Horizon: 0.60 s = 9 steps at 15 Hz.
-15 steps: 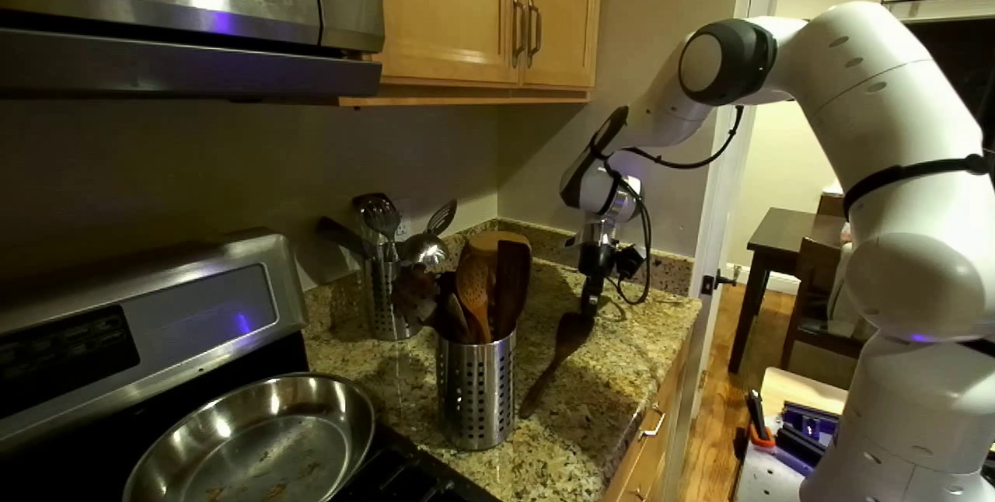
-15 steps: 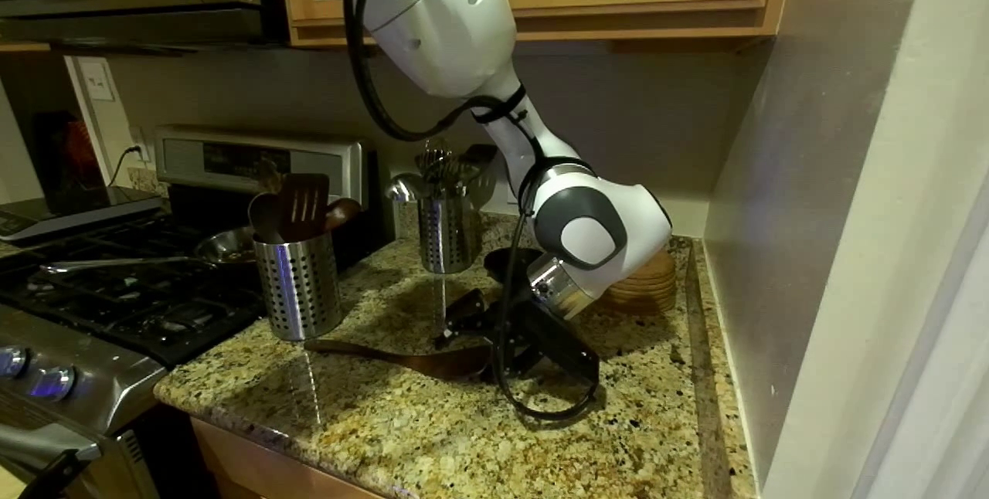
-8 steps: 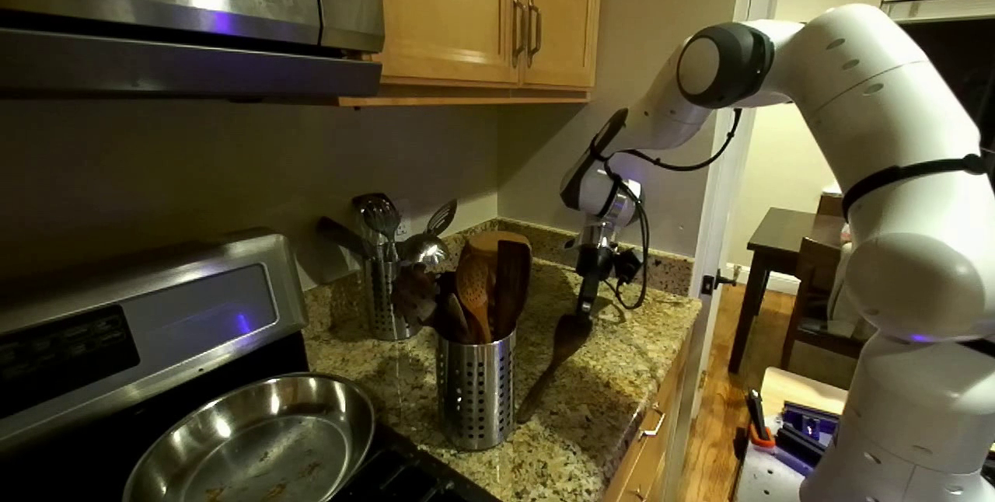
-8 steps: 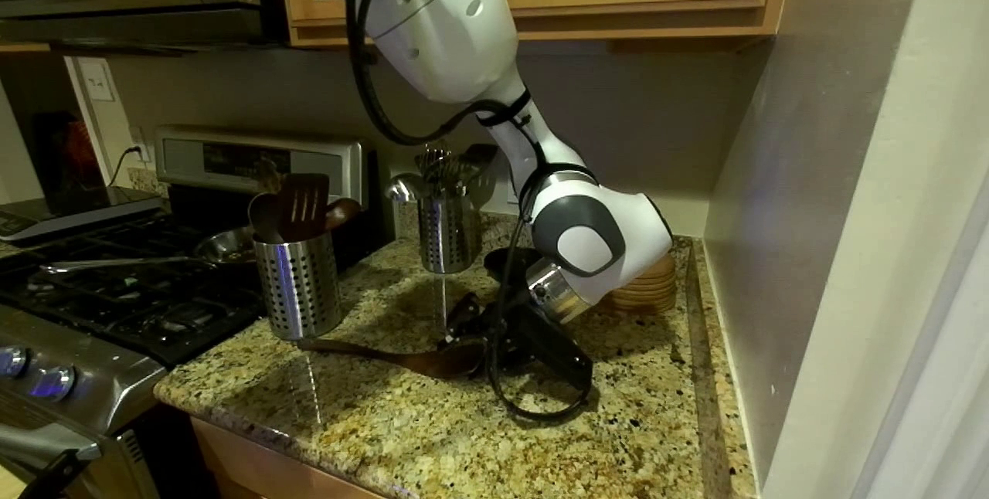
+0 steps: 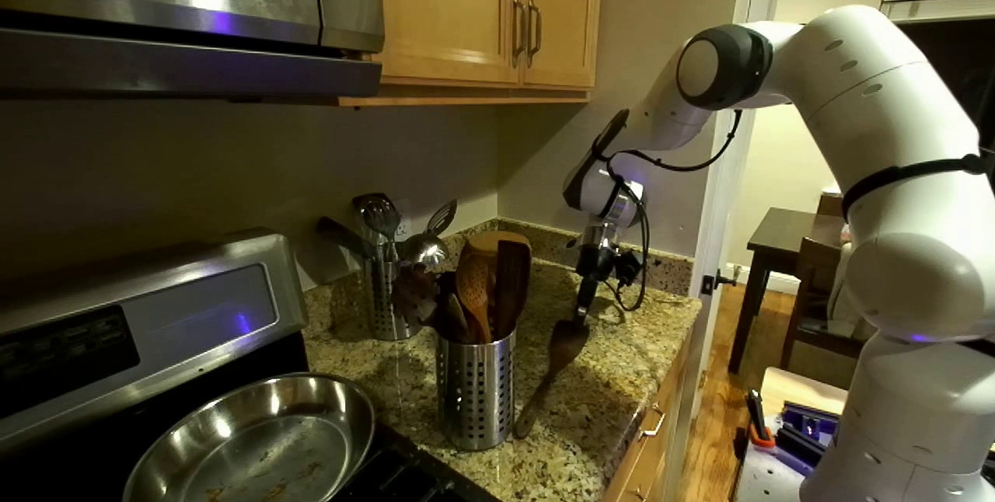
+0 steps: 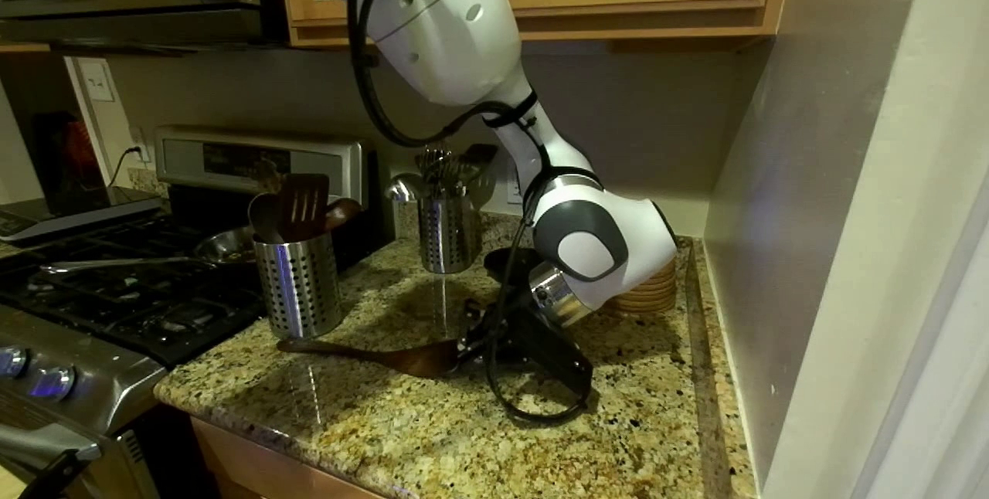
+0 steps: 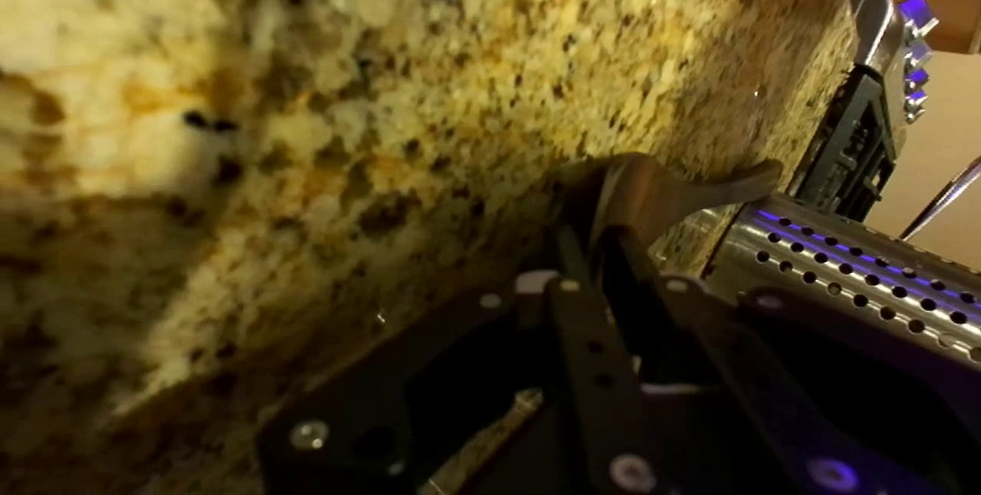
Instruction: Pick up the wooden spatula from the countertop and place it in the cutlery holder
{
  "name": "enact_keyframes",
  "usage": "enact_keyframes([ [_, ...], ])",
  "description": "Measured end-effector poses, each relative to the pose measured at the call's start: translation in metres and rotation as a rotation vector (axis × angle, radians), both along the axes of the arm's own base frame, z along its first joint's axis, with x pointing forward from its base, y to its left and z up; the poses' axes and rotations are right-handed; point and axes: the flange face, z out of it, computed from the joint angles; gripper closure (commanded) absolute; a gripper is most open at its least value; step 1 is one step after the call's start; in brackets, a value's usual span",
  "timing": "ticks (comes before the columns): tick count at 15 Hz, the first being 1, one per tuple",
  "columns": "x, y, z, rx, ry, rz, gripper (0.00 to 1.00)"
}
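The dark-brown wooden spatula (image 6: pixel 371 356) lies on the speckled granite countertop (image 6: pixel 479 437); its handle end is beside the nearer cutlery holder (image 5: pixel 476 397). That holder is a perforated steel cup full of wooden utensils, also in the wrist view (image 7: pixel 843 288). Low over the counter, my gripper (image 7: pixel 592 238) has its fingers drawn close together at the end of the spatula's head (image 7: pixel 644 200). The head's edge runs into the narrow gap between them; how deep is hidden in shadow. In an exterior view the fingertips (image 5: pixel 579 318) meet the head's end.
Behind stands another perforated steel cup (image 6: pixel 446 236) with metal ladles and a whisk. A round wooden stack (image 6: pixel 653 286) sits near the side wall (image 6: pixel 796 213). A steel pan (image 5: pixel 256 440) rests on the stove beside the counter.
The fingers have come together. The spatula has slid along the counter away from the gripper, handle end first, so less of its head is covered. The arm has barely moved.
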Motion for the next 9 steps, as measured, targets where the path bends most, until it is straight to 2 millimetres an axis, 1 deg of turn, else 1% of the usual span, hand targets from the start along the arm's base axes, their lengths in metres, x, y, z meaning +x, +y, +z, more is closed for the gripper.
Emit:
enact_keyframes([
  [1, -0.001, -0.002, 0.000, 0.004, -0.002, -0.008, 0.93],
  [9, -0.012, -0.020, 0.001, 0.021, -0.017, -0.072, 0.93],
])
